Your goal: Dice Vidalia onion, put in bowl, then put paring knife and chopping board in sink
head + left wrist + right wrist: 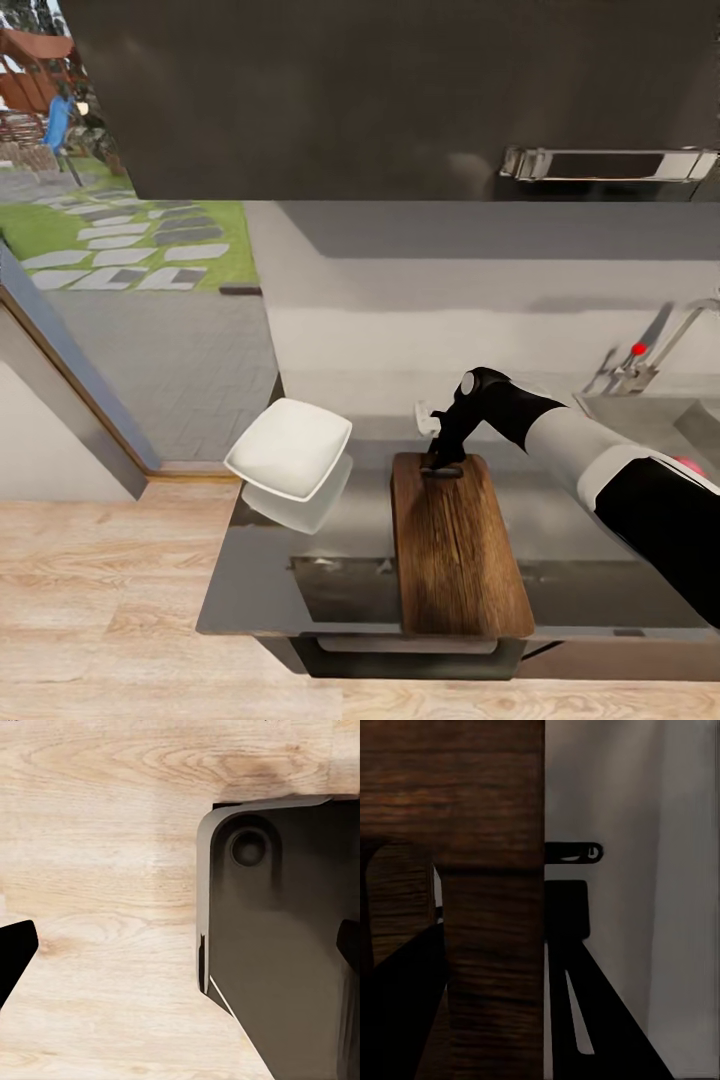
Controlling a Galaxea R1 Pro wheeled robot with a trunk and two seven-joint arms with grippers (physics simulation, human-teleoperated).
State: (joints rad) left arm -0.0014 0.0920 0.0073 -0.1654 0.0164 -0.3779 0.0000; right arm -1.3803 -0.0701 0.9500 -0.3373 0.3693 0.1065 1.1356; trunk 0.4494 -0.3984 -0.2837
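Note:
The brown chopping board (455,550) lies on the grey countertop (260,580), one short end at the front edge. My right gripper (443,462) is at its far end, by the slot handle. In the right wrist view the gripper (499,919) straddles the board's end strip (491,832), one dark finger (401,1012) in the slot and the other outside it; it looks shut on the board. The white bowl (290,447) sits left of the board. The sink (650,415) shows at the right edge. My left gripper (180,945) hangs open over the floor. I cannot tell whether any of the onion shows; the paring knife is out of view.
A chrome faucet with a red knob (638,349) stands behind the sink. A small red patch (688,465) shows past my right forearm; I cannot tell what it is. Dark upper cabinets (400,100) hang above. Light wood floor (97,870) and a dark part of the robot's base (277,945) lie below my left gripper.

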